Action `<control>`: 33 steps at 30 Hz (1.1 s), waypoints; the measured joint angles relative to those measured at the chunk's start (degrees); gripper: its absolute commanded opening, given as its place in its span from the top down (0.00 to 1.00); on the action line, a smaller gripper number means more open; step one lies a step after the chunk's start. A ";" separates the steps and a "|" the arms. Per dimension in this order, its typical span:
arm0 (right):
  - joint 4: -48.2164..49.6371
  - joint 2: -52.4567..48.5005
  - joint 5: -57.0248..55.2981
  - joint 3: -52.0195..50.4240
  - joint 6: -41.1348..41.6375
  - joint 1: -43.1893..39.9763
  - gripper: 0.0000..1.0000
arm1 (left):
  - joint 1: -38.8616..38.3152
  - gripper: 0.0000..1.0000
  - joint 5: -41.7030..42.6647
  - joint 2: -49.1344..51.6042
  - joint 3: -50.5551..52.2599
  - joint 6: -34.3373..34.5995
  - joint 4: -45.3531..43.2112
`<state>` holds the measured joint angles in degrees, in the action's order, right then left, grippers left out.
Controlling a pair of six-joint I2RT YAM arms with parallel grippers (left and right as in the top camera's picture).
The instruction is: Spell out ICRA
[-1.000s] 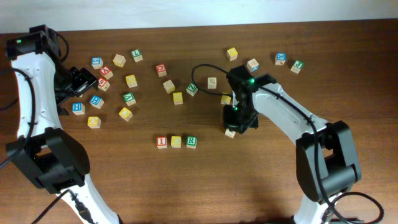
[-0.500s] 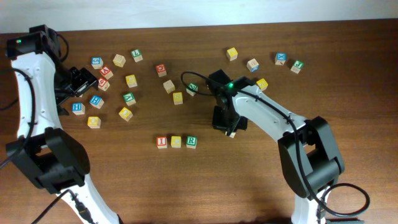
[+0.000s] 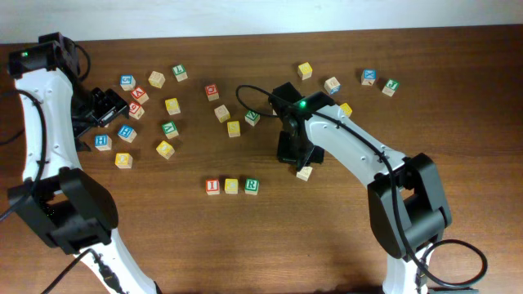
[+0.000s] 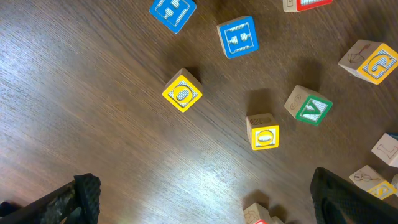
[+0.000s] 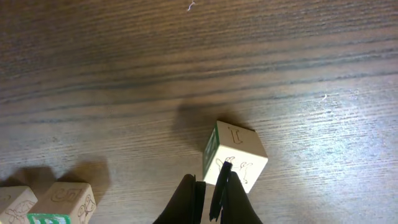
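Overhead: tabletop [image 3: 343, 237] was dark wood grain, white wall [image 3: 245, 16] along 12 o'clock. I-C-R row [image 3: 231, 186] lay near centre, loose block [image 3: 304, 173] at its 3 o'clock.
Left wrist: left tool [image 4: 202, 193] gaped wide, empty.
Right wrist: right tool [image 5: 209, 180] was pinched closed, gripping nothing, tips overlapping that block.

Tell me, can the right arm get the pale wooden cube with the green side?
Probably yes. The right gripper sits right at the pale wooden cube, with nothing between them. Its jaws are shut, so they'd need opening first.
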<state>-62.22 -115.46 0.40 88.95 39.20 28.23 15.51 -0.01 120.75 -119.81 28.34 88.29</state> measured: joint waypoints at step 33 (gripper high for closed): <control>7.04 -0.33 2.43 -4.26 0.04 1.14 0.96 | 0.00 0.01 0.00 0.00 0.00 -0.02 0.00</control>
<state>-55.18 -115.79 2.83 84.68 39.24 29.36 15.51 -0.01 120.75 -119.81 28.32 88.29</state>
